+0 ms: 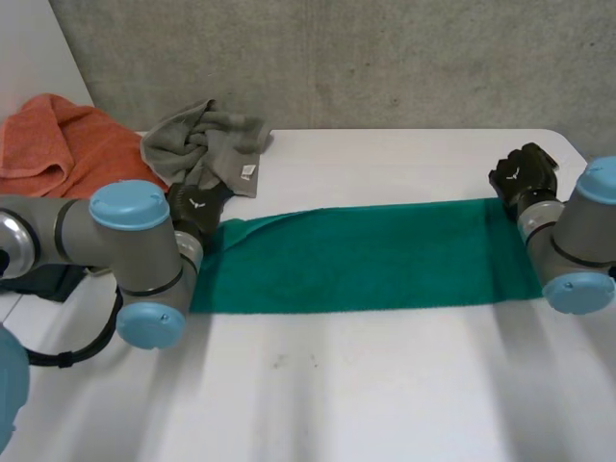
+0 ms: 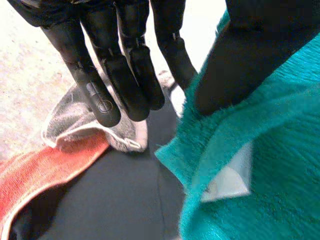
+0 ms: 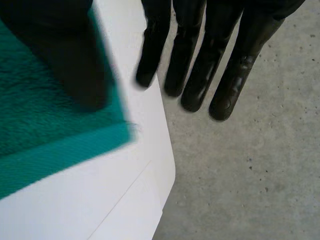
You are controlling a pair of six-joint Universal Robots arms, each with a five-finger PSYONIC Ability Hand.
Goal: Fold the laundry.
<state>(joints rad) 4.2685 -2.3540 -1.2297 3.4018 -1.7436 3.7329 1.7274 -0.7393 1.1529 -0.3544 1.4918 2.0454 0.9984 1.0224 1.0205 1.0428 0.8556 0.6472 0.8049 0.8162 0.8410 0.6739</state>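
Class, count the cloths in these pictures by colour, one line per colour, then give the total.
green towel: 1
grey cloth: 1
orange towel: 1
black cloth: 1
Total: 4

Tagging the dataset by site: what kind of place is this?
Likely a lab test bench, not a home: bare concrete wall, concrete floor, plain white table with a green towel laid out.
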